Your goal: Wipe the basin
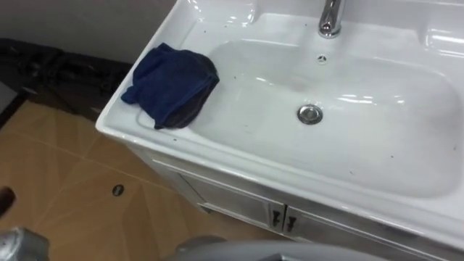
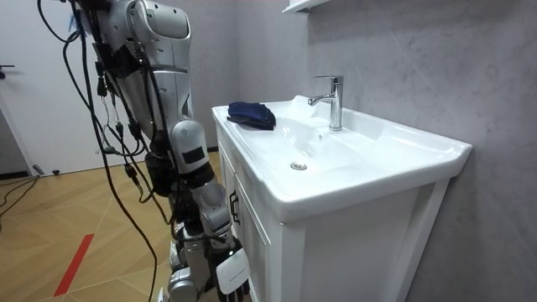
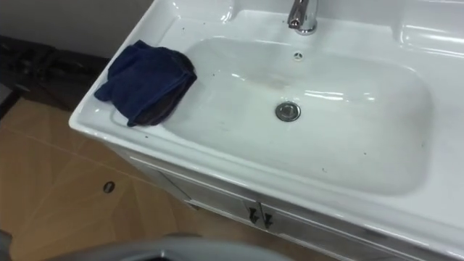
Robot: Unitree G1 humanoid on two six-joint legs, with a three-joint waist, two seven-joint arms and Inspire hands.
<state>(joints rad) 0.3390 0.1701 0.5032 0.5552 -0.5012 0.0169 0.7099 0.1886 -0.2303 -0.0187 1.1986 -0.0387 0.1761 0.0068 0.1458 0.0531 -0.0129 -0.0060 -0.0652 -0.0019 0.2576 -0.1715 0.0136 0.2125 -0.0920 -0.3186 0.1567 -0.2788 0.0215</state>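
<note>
A white basin (image 1: 377,156) with a chrome drain (image 1: 310,114) and a chrome tap (image 1: 330,18) lies below me. Small dark specks dot its bowl and rim. A crumpled dark blue cloth (image 1: 174,85) rests on the basin's left rim, partly hanging over the bowl's edge; the room view has the cloth (image 2: 252,114) at the basin's far end. I stand close in front of the basin (image 2: 394,159). My right hand (image 2: 228,281) hangs low beside the cabinet front, well below the rim and apart from the cloth.
Under the basin is a white cabinet with two small door handles (image 1: 283,217). Wooden floor (image 1: 65,181) spreads to the left. Dark cables (image 1: 51,69) lie by the wall at the far left. A grey wall (image 2: 419,59) backs the tap.
</note>
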